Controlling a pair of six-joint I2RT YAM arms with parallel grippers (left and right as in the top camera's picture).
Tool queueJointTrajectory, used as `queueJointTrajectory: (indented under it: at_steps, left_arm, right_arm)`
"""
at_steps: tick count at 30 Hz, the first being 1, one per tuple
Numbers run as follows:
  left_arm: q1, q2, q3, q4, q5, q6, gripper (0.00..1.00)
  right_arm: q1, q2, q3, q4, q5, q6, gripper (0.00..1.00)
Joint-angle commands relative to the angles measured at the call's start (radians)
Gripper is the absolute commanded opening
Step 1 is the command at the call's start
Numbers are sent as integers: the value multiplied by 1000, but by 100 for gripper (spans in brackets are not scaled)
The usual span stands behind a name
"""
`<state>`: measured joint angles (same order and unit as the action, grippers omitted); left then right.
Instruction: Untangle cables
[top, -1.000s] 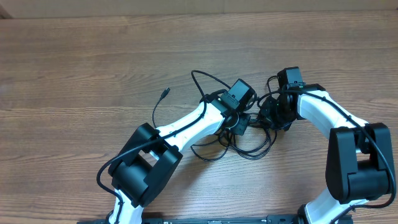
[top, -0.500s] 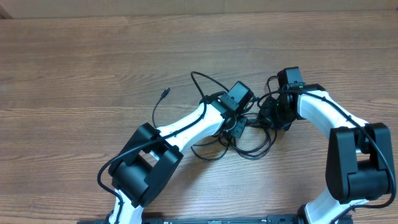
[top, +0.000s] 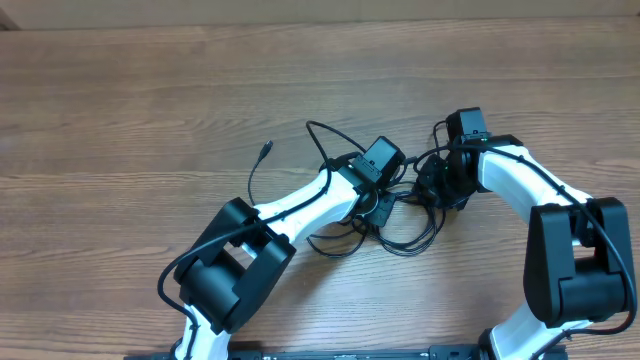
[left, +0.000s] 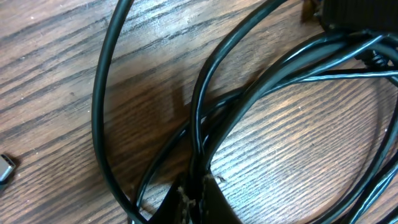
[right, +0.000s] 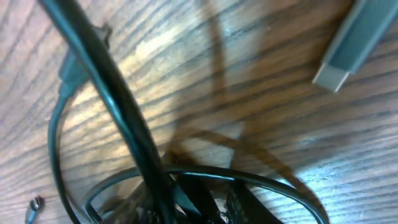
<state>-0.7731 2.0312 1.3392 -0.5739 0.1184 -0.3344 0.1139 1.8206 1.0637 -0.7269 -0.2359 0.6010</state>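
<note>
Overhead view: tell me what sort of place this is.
Probably a robotics lab or test bench: a bare wood-grain table, two white robot arms based at its near edge, and a tangle of black cables lying between them.

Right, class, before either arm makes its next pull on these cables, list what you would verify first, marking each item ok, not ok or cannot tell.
1. Left gripper shut on a strand of the cables: ok, strands meet at its tips.
2. Right gripper has a hold: cannot tell, strands hide its jaws.
3. Cables separated: not ok, loops cross between the arms.
4. Loose plug free of the tangle: ok, it lies apart on the table.
</note>
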Motion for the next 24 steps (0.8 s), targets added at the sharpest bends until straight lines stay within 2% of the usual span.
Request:
queueJointTrajectory:
  at_steps: [1,5,10,18,24]
  left_arm:
    - [1,10,-11,-33,-10,5,4]
    - [23,-2,36,-130,5,6,4]
    - [62,-26,136,-291,4,50,4]
    - [151,-52,259,-418,6,70,4]
    - [223,-52,280,-455,23,75,4]
  right_arm:
    - [4,-11,-11,31,-2,0,31]
    - [2,-11,-11,81,-2,0,30]
    - [2,-11,-11,107,-1,0,4]
    - [2,-11,-11,96,-1,0,4]
    - [2,-11,-16,87,-1,0,4]
